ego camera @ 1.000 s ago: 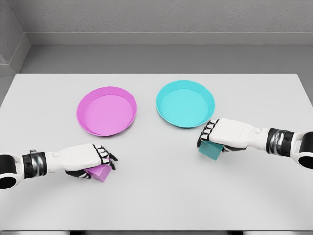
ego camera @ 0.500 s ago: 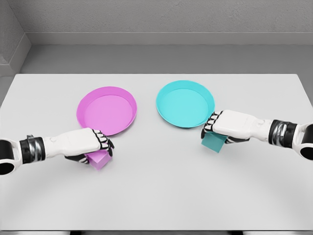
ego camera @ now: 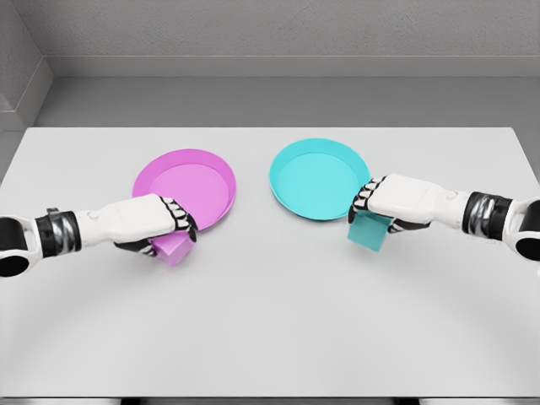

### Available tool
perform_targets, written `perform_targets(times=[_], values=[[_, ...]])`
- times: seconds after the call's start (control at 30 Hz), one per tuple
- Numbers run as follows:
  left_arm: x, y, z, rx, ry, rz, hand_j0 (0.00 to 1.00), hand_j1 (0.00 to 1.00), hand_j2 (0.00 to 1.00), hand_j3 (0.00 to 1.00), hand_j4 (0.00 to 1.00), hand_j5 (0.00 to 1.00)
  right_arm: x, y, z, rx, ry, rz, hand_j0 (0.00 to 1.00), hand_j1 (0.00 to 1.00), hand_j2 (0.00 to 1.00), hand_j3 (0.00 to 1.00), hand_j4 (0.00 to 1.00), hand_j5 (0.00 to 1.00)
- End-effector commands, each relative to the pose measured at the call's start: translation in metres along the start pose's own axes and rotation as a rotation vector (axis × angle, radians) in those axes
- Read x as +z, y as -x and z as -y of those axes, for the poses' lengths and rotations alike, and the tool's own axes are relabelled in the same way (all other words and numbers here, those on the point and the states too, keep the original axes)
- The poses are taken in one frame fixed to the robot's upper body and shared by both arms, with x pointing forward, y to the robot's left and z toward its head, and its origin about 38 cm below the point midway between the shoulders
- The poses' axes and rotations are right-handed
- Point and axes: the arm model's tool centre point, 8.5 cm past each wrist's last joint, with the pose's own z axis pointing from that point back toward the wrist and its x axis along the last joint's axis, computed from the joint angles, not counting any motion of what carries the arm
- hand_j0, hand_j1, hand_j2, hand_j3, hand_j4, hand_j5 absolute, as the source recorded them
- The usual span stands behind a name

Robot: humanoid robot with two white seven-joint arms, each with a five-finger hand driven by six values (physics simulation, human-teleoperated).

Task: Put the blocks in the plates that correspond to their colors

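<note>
My left hand (ego camera: 173, 226) is shut on a pink block (ego camera: 172, 247), held just off the near rim of the pink plate (ego camera: 221, 171). The block pokes out below the fingers. On the other side, my right hand (ego camera: 367, 204) is shut on a cyan block (ego camera: 367, 230), which hangs beside the near right rim of the cyan plate (ego camera: 287, 156). Both plates lie side by side at the middle of the white table (ego camera: 270, 329) and hold nothing.
A grey wall and floor strip run behind the table's far edge. Bare table surface stretches in front of both hands.
Both hands have lifted their blocks and carried them away from me toward the plates. The left moved up, the right moved up slightly.
</note>
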Motion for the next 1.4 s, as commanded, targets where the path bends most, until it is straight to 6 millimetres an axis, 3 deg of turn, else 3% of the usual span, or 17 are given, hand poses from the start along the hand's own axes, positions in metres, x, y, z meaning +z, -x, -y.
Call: perform_targets(times=[0.0,0.33,0.9,1.37], values=[[-0.005,-0.002,0.0,0.011,-0.012,0.007,0.61,0.61,0.61,0.61,0.61,0.61,-0.002,0.002,-0.004,-0.022,0.002,-0.004,0.6,0.6,0.6,0.6,0.6,0.6],[-0.011,0.018,-0.011,0.01,-0.025,-0.036,0.61,0.61,0.61,0.61,0.61,0.61,-0.009,0.007,0.008,-0.017,0.026,-0.009,0.6,0.6,0.6,0.6,0.6,0.6],[-0.048,0.036,-0.039,0.013,-0.083,-0.057,0.62,0.62,0.62,0.62,0.62,0.62,-0.022,0.023,0.024,-0.033,0.054,-0.031,0.6,0.6,0.6,0.6,0.6,0.6],[-0.056,0.057,-0.046,0.036,-0.086,-0.111,0.66,0.66,0.66,0.66,0.66,0.66,-0.04,0.028,0.038,-0.057,0.09,-0.026,0.6,0.6,0.6,0.6,0.6,0.6]])
